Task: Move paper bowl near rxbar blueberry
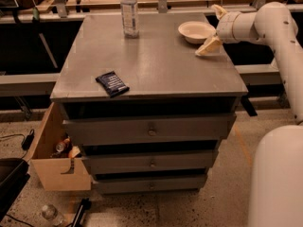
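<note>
Cream-white round paper bowl (195,31) sat upper right, ungrasped. Dark navy flat rxbar blueberry (112,83) lay left-centre, well apart. White gripper (209,30) gaped wide beside bowl, holding nothing. Whole transfer remained.

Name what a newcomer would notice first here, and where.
The white arm's end effector stands open at the paper bowl, on the back right corner of the grey cabinet. Then the dark rxbar blueberry near the front left edge, and a water bottle at the back.
</note>
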Robot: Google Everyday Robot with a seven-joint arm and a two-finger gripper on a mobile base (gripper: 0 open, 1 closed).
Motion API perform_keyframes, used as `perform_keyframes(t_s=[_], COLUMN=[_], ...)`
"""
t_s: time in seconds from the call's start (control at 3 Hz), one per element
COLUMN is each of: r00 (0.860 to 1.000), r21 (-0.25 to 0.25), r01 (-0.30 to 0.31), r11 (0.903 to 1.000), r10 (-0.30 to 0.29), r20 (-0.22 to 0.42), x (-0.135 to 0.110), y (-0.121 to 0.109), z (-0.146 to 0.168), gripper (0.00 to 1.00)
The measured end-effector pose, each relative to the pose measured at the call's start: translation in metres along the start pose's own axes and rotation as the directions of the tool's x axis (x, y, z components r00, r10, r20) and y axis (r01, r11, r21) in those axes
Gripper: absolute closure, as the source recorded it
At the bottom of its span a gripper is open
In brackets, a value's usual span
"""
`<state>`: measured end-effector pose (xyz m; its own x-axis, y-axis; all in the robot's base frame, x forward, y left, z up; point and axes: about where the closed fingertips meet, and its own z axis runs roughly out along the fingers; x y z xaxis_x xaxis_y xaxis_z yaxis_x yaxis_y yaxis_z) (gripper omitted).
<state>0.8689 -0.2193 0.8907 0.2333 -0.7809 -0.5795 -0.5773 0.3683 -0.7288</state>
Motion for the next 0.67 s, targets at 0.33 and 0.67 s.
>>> perform_keyframes(t_s=[0.33,0.67], r00=[1.0,0.996], r21=[0.002,0.033], r01=[0.004,0.084], r11=[1.0,0.9959], r10=[-0.004,-0.084], r20=[0.001,0.008], x=[-0.001,0.006], y=[-0.002,-0.004], z=[0.0,0.018], gripper=[0.49,0.72])
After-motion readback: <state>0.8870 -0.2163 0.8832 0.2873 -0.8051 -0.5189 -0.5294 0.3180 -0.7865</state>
